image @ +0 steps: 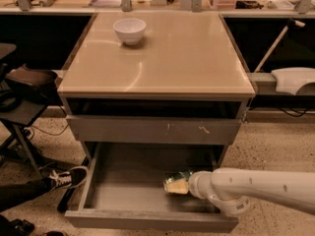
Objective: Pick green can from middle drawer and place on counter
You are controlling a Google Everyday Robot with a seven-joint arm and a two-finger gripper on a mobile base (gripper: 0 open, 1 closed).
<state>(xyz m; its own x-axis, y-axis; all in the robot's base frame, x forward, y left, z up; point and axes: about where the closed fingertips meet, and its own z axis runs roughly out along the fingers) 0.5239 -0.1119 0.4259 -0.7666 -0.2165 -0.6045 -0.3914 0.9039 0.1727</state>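
Camera view: hand [176, 185] in middle drawer [123, 201]; green can [181, 175] axis unclear.

The tool [176, 185], at five o'clock in the middle drawer [123, 193], hides most of the green can [183, 174]. Its arm [266, 186] is cut off at four o'clock.

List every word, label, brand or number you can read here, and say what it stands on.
None can be read.
Items on the back ledge: too blurred to read.
The green can, at the pincer inside the open middle drawer: no legible label.
The white bowl and the counter: plain.
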